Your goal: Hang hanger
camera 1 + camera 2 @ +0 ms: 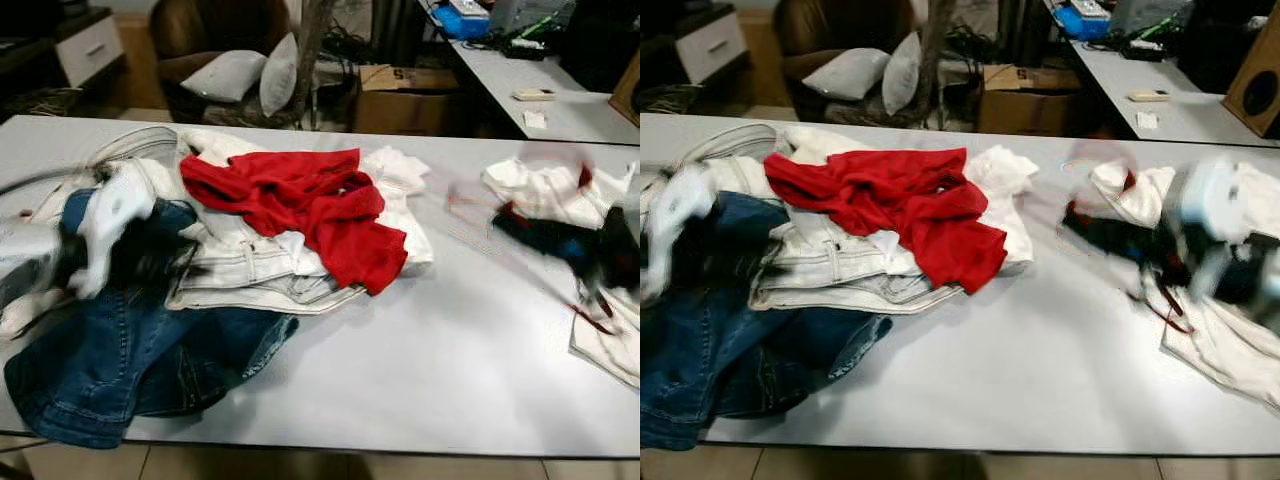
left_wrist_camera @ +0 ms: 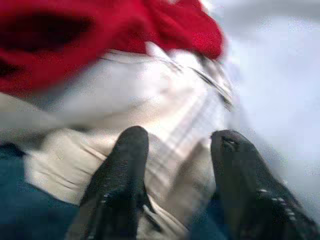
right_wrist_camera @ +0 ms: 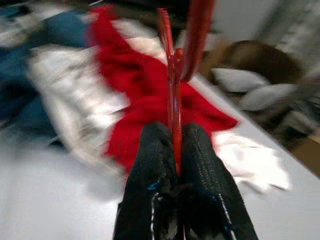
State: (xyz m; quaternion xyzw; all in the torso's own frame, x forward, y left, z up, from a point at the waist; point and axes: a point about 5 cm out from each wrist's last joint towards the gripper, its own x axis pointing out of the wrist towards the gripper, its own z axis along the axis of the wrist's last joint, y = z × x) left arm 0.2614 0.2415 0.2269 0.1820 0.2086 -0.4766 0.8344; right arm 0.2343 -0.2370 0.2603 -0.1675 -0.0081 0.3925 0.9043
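A thin red hanger stands up between the black fingers of my right gripper, which is shut on it. That gripper is a motion-blurred dark shape over the right part of the white table, next to a white garment. My left gripper is open above a pale folded garment, near a red garment. In the head views the left arm is blurred over the clothes pile at the left.
Pale jeans and blue jeans lie on the table's left half, the blue ones hanging over the front edge. Behind the table are a brown chair with grey pillows, a cardboard box and a second desk.
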